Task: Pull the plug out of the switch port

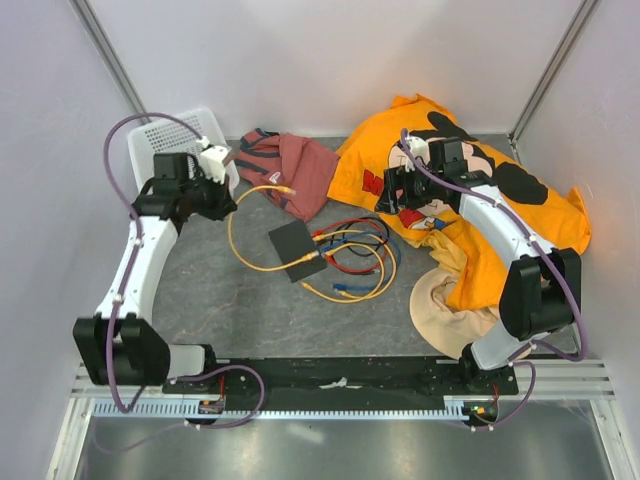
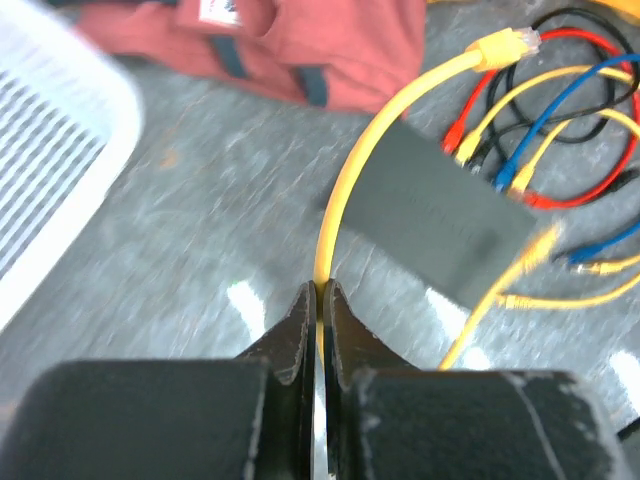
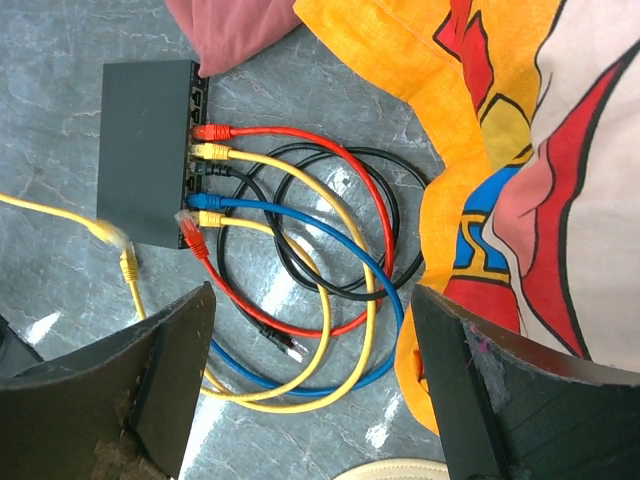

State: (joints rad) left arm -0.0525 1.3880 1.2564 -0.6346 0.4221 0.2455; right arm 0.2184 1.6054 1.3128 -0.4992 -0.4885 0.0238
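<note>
The black switch (image 1: 293, 251) lies flat mid-table, and shows in the left wrist view (image 2: 440, 205) and right wrist view (image 3: 145, 150). Red (image 3: 212, 131), yellow (image 3: 212, 152), black, blue and another yellow plug sit in sockets along one edge. My left gripper (image 1: 228, 200) (image 2: 320, 292) is shut on a yellow cable (image 2: 345, 190), well left of the switch. That cable's one end plug (image 2: 505, 45) hangs loose in the air. A blurred yellow plug (image 3: 110, 235) swings in the air over the switch's corner. My right gripper (image 1: 385, 190) (image 3: 310, 295) is open and empty above the cable loops.
A white basket (image 1: 175, 140) stands at the back left. A red-brown garment (image 1: 300, 170) lies behind the switch. An orange printed shirt (image 1: 470, 190) and a beige cloth (image 1: 450, 310) cover the right side. Loose cable loops (image 1: 355, 260) lie right of the switch.
</note>
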